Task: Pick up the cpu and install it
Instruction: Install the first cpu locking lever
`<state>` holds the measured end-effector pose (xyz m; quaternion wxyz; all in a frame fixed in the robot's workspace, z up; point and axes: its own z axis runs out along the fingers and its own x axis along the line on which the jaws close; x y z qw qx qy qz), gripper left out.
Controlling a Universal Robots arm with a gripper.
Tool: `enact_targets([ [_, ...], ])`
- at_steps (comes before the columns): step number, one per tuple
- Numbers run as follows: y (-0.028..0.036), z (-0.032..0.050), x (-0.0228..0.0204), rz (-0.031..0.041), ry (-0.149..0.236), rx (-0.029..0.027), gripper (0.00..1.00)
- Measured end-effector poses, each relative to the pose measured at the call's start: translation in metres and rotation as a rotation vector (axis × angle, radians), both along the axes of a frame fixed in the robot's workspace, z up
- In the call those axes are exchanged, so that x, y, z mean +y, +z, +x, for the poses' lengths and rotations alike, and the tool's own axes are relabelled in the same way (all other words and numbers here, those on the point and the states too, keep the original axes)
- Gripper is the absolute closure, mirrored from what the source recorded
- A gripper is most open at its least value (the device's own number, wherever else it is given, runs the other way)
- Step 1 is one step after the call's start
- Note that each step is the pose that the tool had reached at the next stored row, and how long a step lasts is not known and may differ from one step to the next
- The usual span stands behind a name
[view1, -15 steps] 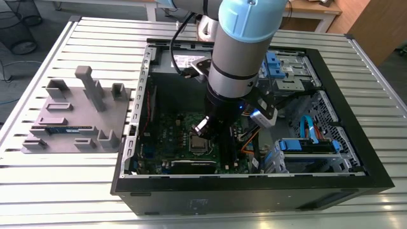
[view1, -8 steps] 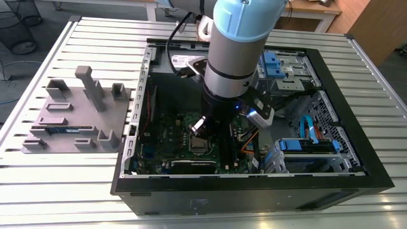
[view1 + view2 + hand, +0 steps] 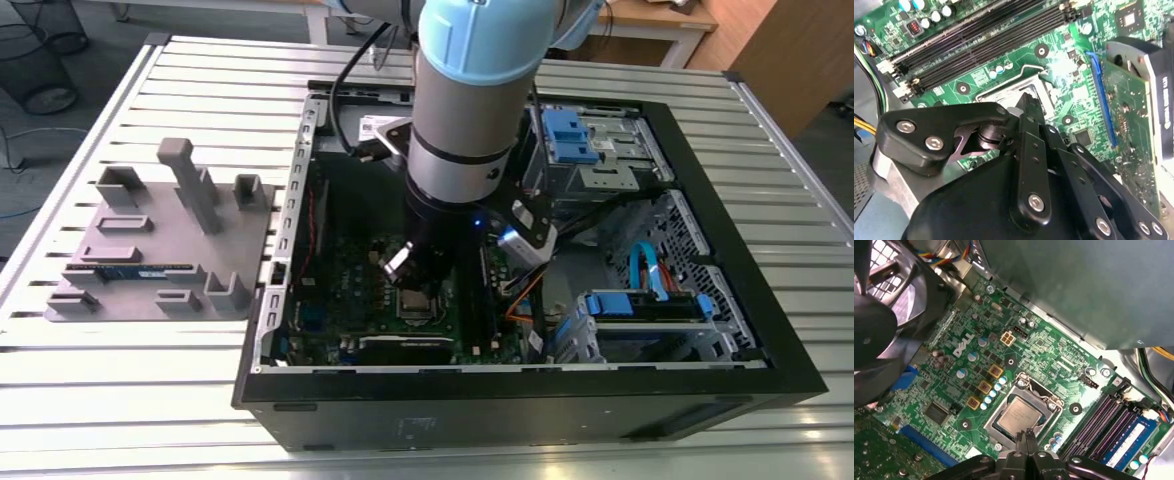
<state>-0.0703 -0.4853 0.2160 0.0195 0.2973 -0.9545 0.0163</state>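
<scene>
Tray: at the exterior view's left, a flat grey tray (image 3: 147,250) with upright blocks lies on the ribbed metal table (image 3: 107,380); a thin blue-green memory stick (image 3: 134,271) rests flat in it.
Computer case: right of the tray, an open black computer case (image 3: 534,400) lies on its side, the green circuit board (image 3: 334,300) on its floor and blue plastic drive brackets (image 3: 567,128) toward the exterior view's right.
Arm: the pale blue and silver arm (image 3: 467,90) reaches straight down into the case over the board.
Cpu: the first wrist view shows what the exterior view hides, a flat square cpu (image 3: 1019,415) with a dull silvery top, seated inside the shiny metal socket frame (image 3: 1046,402).
Gripper: in the first wrist view the black gripper (image 3: 1026,437) has its tips pressed together, just above the cpu's near edge, holding nothing.
Memory slots: the second wrist view shows long black slots (image 3: 984,42) beside the socket.
</scene>
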Motion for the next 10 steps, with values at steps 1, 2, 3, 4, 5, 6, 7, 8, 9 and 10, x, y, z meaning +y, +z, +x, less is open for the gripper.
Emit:
enact_targets([
  [1, -0.0002, -0.0001, 0.0002, 0.0001, -0.008, -0.0002, 0.89],
  [2, -0.0002, -0.0002, 0.0003, 0.0001, -0.018, -0.0002, 0.89],
  [3, -0.0002, -0.0005, 0.0005, 0.0000, -0.028, -0.0002, 0.89],
  [4, -0.0001, -0.0010, 0.0008, -0.0001, -0.035, -0.0002, 0.89],
  [5, -0.0001, -0.0017, 0.0012, -0.0001, -0.039, -0.0002, 0.89],
  [6, -0.0002, -0.0029, 0.0014, 0.0000, -0.042, -0.0004, 0.89],
  [7, -0.0002, -0.0036, 0.0015, -0.0001, -0.043, -0.0006, 0.89],
  [8, -0.0001, -0.0037, 0.0015, 0.0000, -0.044, -0.0008, 0.89],
  [9, 0.0003, -0.0037, 0.0015, -0.0002, -0.044, -0.0007, 0.89],
  [10, 0.0006, -0.0037, 0.0016, -0.0002, -0.044, -0.0008, 0.89],
])
